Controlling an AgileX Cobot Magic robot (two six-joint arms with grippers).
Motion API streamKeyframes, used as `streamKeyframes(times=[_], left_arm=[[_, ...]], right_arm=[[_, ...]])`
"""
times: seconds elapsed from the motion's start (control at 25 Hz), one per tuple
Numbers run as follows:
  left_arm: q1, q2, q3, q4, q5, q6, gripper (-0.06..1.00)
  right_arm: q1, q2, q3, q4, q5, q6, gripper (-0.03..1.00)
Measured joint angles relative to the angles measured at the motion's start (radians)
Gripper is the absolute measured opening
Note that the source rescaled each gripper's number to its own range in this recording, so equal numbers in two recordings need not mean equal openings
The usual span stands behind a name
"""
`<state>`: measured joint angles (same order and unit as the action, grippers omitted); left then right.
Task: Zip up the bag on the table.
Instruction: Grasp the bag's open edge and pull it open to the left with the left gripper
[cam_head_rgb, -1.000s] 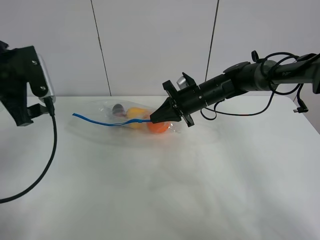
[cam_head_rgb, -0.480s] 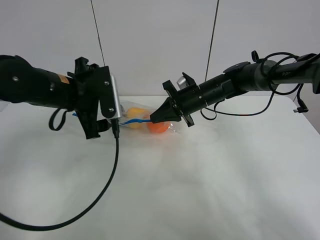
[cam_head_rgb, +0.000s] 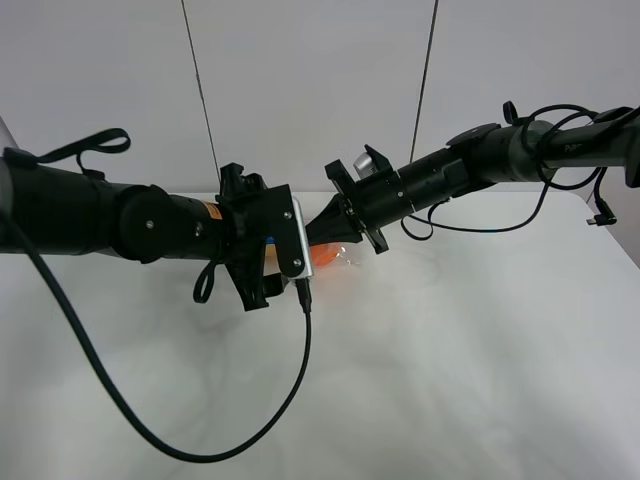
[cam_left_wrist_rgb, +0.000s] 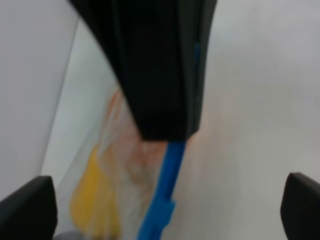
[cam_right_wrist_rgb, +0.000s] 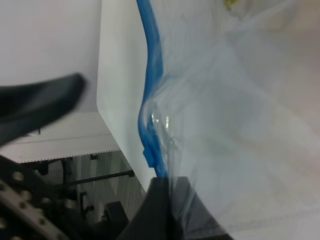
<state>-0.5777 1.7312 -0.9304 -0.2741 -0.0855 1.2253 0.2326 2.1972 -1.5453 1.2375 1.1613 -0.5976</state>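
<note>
The clear bag (cam_head_rgb: 340, 256) lies on the white table (cam_head_rgb: 450, 380), mostly hidden behind my left arm. Only its right end with the orange (cam_head_rgb: 323, 258) shows; the eggplant is hidden. My right gripper (cam_head_rgb: 318, 233) is shut on the bag's blue zip strip (cam_right_wrist_rgb: 148, 75); its dark fingertips (cam_right_wrist_rgb: 165, 192) pinch the strip's end. My left gripper (cam_head_rgb: 280, 242) is open just left of the right one. In the left wrist view its fingertips (cam_left_wrist_rgb: 25, 210) stand wide apart on either side of the blue strip (cam_left_wrist_rgb: 167, 180), with the yellow pear (cam_left_wrist_rgb: 95, 200) blurred behind the plastic.
The left arm's black cable (cam_head_rgb: 250, 430) loops down over the front of the table. Cables hang from the right arm (cam_head_rgb: 560, 170) at the back right. A grey panelled wall (cam_head_rgb: 310, 90) stands behind the table.
My left arm has swept in from the far left to the right and now covers most of the bag. My right gripper has stayed shut on the zip strip.
</note>
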Motion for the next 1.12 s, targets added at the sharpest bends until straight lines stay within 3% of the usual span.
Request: streamKeyframes(times=[0.2,0.64,1.12], left_arm=[[-0.019,0.051,0.000,0.000,-0.101,-0.077,0.82],[-0.019,0.051,0.058,0.000,-0.136,-0.089,0.41],[-0.019,0.051,0.058,0.000,-0.227,-0.091,0.35]], right_arm=[[0.000,0.000,0.000,0.000,0.000,0.003,0.00],[0.000,0.000,0.000,0.000,0.003,0.010,0.00],[0.000,0.000,0.000,0.000,0.003,0.010,0.00]])
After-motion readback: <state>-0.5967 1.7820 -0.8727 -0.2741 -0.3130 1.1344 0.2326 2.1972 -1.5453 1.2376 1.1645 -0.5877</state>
